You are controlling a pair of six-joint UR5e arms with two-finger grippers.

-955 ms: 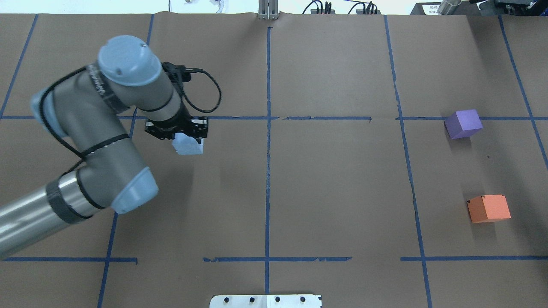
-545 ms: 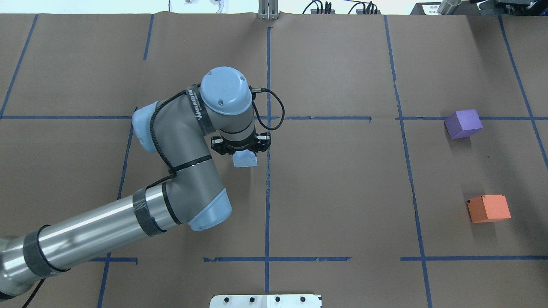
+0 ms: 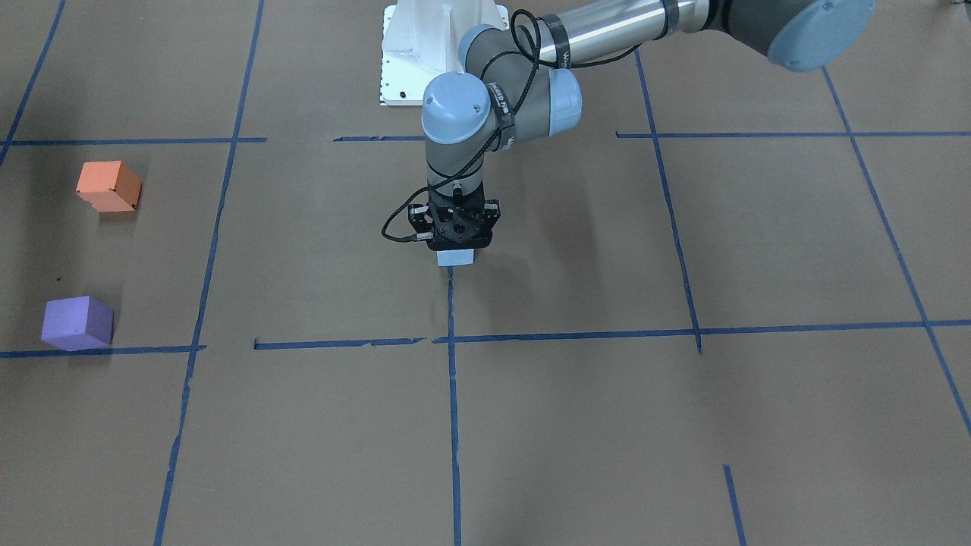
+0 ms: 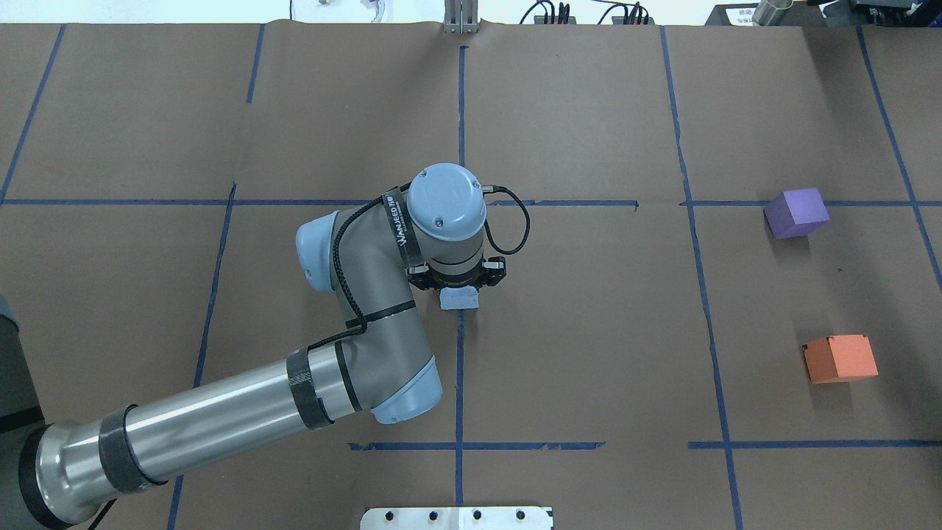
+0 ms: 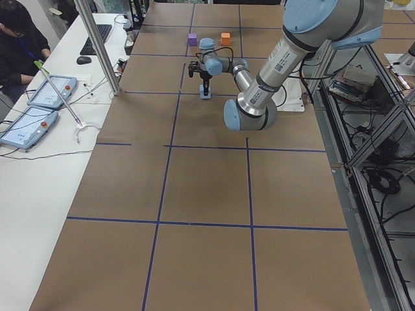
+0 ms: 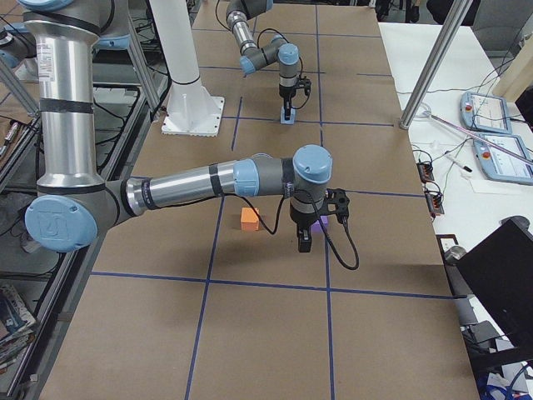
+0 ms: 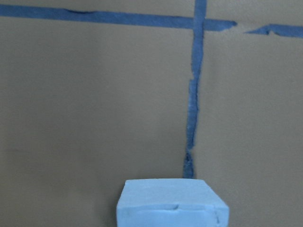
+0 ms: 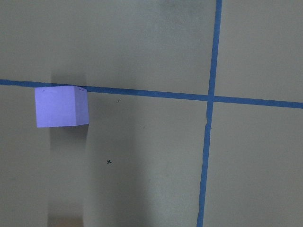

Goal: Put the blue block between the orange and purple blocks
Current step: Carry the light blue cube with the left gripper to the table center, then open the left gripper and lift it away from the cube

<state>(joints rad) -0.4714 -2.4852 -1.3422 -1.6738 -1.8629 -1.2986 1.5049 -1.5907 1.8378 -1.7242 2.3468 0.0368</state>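
My left gripper (image 4: 459,289) is opening to release the light blue block (image 4: 459,299) at the table's centre line, just above the brown paper. The block also shows in the front view (image 3: 456,258) and at the bottom of the left wrist view (image 7: 173,204). The purple block (image 4: 796,212) and the orange block (image 4: 840,358) sit far right, with a gap between them. My right gripper (image 6: 304,243) shows only in the exterior right view, raised near those two blocks; it is open. The right wrist view shows the purple block (image 8: 61,106).
Blue tape lines (image 4: 460,368) split the brown paper into cells. The white robot base plate (image 3: 425,53) is at the robot's side. A side table with tablets (image 5: 39,97) and a seated person (image 5: 19,45) lies beyond the far edge.
My left arm has swung right with the blue block, from the left-hand cell to the centre tape line. The purple and orange blocks have not moved.
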